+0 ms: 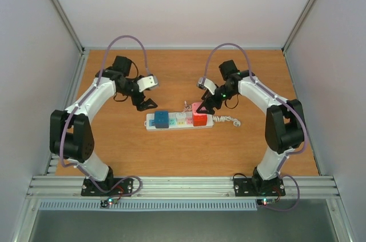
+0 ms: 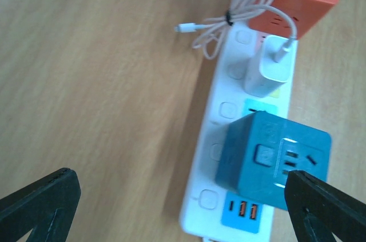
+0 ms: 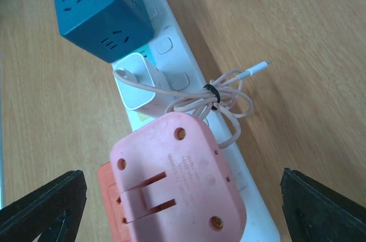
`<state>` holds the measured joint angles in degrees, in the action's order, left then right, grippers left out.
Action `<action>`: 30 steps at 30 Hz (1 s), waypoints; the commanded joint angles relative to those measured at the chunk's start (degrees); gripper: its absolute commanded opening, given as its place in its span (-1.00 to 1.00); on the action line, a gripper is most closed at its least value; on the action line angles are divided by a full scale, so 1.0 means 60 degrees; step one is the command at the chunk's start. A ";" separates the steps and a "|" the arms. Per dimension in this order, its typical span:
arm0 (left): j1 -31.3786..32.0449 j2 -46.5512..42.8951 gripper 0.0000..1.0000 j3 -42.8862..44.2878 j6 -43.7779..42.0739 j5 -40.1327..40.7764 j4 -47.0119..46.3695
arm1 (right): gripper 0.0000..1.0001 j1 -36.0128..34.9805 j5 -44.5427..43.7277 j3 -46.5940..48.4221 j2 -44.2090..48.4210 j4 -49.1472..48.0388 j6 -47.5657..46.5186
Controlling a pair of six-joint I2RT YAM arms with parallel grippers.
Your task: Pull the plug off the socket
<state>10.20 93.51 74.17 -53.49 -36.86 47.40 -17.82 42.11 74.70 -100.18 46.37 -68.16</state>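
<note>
Black left hand (image 2: pixel 178 176) spread wide, nothing held, its fingers (image 2: pixel 34 199) at the bottom corners of the wrist view. Hangs over the blue-cube end of the strip (image 2: pixel 226 110), with bare wood off to one side. Right hand (image 3: pixel 182 176) likewise wide open and empty, poised above the pink plug (image 3: pixel 171 162), both fingers well clear of its sides. Pink plug with two flat prongs turned up to the camera, touching an orange cube (image 3: pixel 106 196) at the strip's other end; seated or loose, cannot tell. Along the strip between the ends: blue cube (image 2: pixel 269 159) plugged in, then a white charger (image 2: pixel 269 67), its thin cable (image 2: pixel 227 19) tied in a bundle and spilling over the strip's long edge onto the tabletop (image 2: pixel 86 82). Strip lying crosswise in mid-tabletop between the two arms, curly cord (image 1: pixel 229 121) trailing off its right end. Open wood all round it, every tabletop edge well apart from it.
</note>
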 commanded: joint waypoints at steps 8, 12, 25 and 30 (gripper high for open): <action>0.0365 -0.0151 0.96 -0.0380 -0.0417 -0.0130 -0.0249 | 0.74 0.0056 0.0468 0.1240 -0.0918 0.1677 -0.0860; 0.0366 -0.0081 0.94 -0.0447 -0.0416 -0.0043 -0.0394 | 0.57 0.0056 0.0653 0.1527 -0.0838 0.2086 -0.1032; 0.0380 -0.0043 0.94 -0.0526 -0.0166 0.0046 -0.0804 | 0.57 0.0180 0.0825 0.2070 -0.1081 0.2568 -0.0973; 0.0390 -0.0102 0.94 -0.0544 -0.0287 0.0099 -0.0720 | 0.69 0.0275 0.0759 0.2519 -0.1757 0.2962 -0.1091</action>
<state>12.25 93.43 71.13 -54.48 -35.94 44.56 -16.91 45.80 87.88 -107.85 61.54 -74.30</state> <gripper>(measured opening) 0.969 0.831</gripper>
